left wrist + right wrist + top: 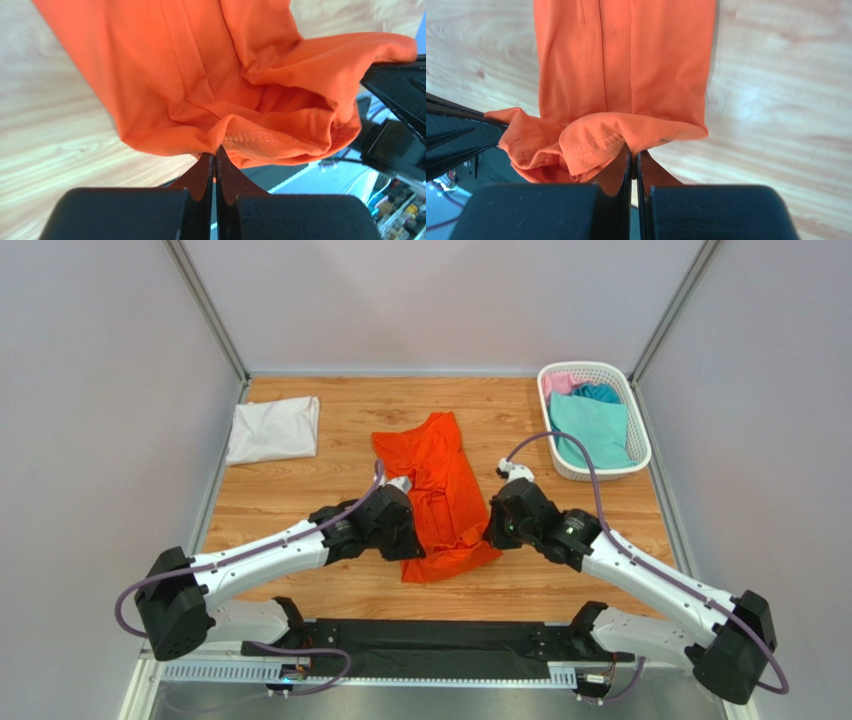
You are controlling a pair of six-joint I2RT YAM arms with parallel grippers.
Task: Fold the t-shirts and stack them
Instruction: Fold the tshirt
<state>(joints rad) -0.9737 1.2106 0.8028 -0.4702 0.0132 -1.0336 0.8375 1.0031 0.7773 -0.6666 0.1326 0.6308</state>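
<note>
A bright orange t-shirt lies lengthwise on the middle of the wooden table, folded into a narrow strip, its near hem bunched. My left gripper is shut on the near left corner of that hem; the left wrist view has the orange t-shirt pinched at my left gripper. My right gripper is shut on the near right corner, where the orange t-shirt folds over my right gripper. A folded white t-shirt rests at the far left.
A white lattice basket stands at the far right with teal, pink and blue shirts in it. Grey walls close in the table on three sides. The black base rail runs along the near edge.
</note>
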